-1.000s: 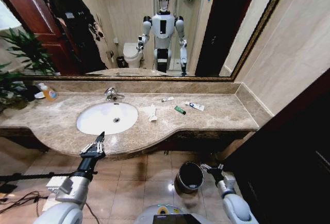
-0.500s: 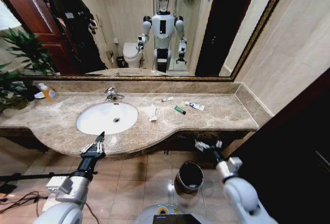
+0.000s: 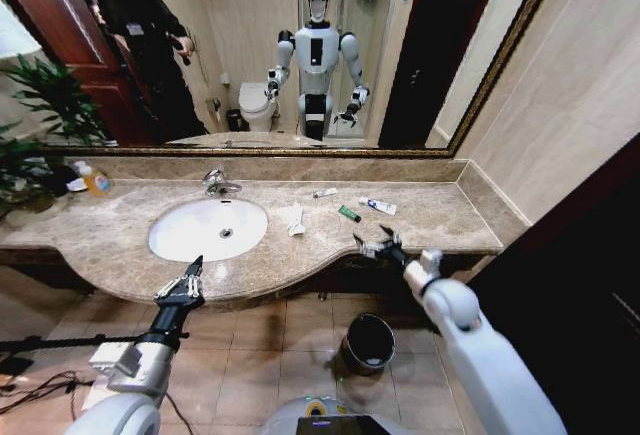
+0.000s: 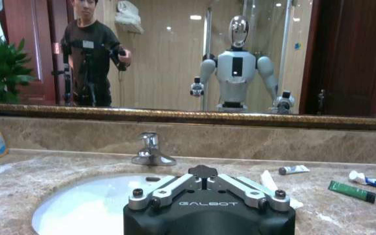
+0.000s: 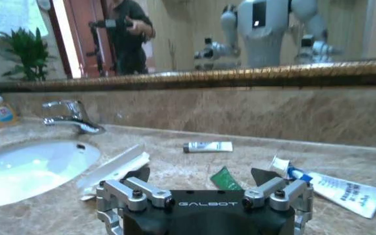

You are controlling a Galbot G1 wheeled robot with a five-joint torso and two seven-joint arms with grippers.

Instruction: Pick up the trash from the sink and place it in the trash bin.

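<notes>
The right gripper (image 3: pixel 378 245) hangs with its fingers spread and nothing between them, just over the front edge of the beige-brown marble countertop (image 3: pixel 440 217). Directly ahead of it lies the tiny dark-green tube (image 5: pixel 226 178). Just beyond that and off to its right rests the white-and-blue toothpaste tube (image 5: pixel 332 185). Farther ahead sits a small white tube (image 5: pixel 207 146), and to its left a crumpled white tissue (image 5: pixel 114 169) lies beside the white oval basin (image 3: pixel 207 228). Below and behind the gripper, on the floor, stands the round dark trash bin with a shiny rim (image 3: pixel 368 343). The left gripper (image 3: pixel 183 283) waits at the counter edge before the basin, its fingers drawn close together.

To grasp well, I judge the right gripper should line its fingers across the green tube's narrow width, descend until they straddle it close to the marble, and only then clench.
</notes>
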